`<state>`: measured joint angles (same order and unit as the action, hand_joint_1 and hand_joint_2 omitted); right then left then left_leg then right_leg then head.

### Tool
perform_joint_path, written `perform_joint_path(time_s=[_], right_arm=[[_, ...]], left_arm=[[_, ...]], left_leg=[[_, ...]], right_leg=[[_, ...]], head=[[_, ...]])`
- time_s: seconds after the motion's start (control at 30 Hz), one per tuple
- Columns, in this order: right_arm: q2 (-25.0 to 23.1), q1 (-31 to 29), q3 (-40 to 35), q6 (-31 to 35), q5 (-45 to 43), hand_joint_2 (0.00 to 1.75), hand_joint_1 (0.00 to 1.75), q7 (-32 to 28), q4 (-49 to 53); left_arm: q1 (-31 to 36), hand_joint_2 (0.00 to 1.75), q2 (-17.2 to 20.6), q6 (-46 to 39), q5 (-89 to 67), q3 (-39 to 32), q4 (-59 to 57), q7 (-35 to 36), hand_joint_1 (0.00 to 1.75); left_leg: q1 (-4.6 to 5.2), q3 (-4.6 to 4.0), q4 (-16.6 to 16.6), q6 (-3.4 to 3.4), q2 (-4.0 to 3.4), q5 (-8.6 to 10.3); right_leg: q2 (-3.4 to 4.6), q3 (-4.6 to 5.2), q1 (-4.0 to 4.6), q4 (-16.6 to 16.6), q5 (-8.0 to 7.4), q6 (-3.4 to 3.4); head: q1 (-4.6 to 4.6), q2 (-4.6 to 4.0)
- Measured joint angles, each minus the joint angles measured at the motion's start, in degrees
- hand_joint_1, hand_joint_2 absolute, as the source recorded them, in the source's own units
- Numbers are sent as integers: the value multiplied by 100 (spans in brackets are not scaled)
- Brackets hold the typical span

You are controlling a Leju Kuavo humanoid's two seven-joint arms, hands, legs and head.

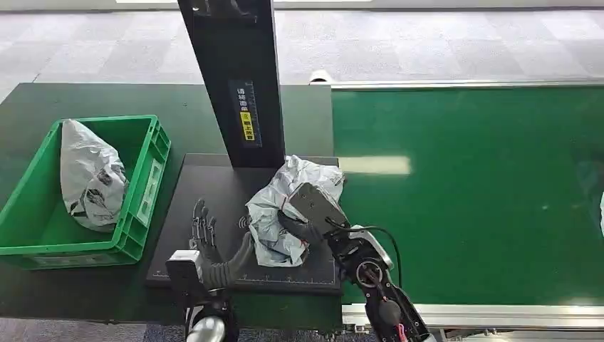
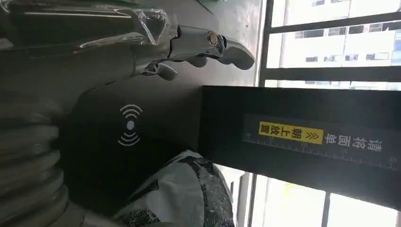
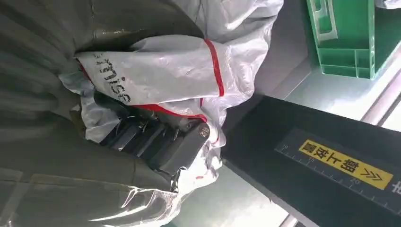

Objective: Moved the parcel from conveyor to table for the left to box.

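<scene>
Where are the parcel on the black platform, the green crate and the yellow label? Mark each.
parcel [image 1: 285,214], head view, crumpled top.
green crate [image 1: 146,189], head view, right wall.
yellow label [image 2: 291,132], left wrist view, centre.

parcel on scanner pad, crate left, conveyor right

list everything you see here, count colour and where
parcel: 1, grey-white crumpled bag with red stripe, on the black pad, gripped by the right hand
second parcel: 1, grey-white with black print, inside the crate
crate: 1, green, on the table left of the pad
pad: 1, black, with a white wireless mark, on the table
post: 1, black with a yellow label, standing at the pad's back edge
table: 1, dark green
conveyor: 1, green belt, right of the table
left hand: 1, dark, fingers spread, over the pad beside the parcel
right hand: 1, grey and dark, holding the parcel
</scene>
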<state>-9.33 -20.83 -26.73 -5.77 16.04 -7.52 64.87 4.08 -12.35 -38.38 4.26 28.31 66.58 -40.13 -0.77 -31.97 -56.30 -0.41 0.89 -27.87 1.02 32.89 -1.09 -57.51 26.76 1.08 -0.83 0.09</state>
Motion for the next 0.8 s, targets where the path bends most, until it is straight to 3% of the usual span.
perform_joint_path(time_s=[0.2,0.27,0.37,0.43,0.6,0.67,0.8], right_arm=[[-13,-140,-92,20,-79,175,0,-81,-162],[-11,-149,-92,-77,-333,175,0,-394,-177],[39,-42,-44,-523,-1173,175,0,-1046,14],[127,129,125,-1125,-2229,175,0,-1340,386],[394,662,626,-1598,-3511,175,0,-1456,1175],[477,1010,930,-1383,-3700,175,0,-1543,1509],[535,1985,1697,240,-2385,175,0,-1683,2061]], left_arm=[[56,175,-19,136,46,2,-107,0,0],[102,175,-28,177,46,2,-166,0,0],[155,175,-39,287,57,0,-216,0,0],[187,175,-41,413,63,0,-267,0,0],[202,175,-41,619,50,-20,-394,0,0],[186,175,-30,680,-26,-20,-466,0,0],[66,175,13,737,-192,-24,-529,0,0]], left_leg=[[-1,2,0,-1,-1,1],[0,2,0,-1,-1,2],[0,2,-3,-1,-1,1],[1,-1,-3,0,4,1],[3,-2,-3,3,4,-4],[3,-2,-4,3,9,-4],[3,-9,-2,2,12,-12]], right_leg=[[1,1,0,0,-1,0],[1,1,0,0,-1,0],[1,5,0,0,-1,0],[-2,4,-1,0,0,1],[-2,6,-3,2,1,1],[-5,5,-3,3,3,3],[-11,3,-3,3,6,4]], head=[[0,0],[0,0],[0,0],[0,0],[0,0],[0,0],[0,0]])
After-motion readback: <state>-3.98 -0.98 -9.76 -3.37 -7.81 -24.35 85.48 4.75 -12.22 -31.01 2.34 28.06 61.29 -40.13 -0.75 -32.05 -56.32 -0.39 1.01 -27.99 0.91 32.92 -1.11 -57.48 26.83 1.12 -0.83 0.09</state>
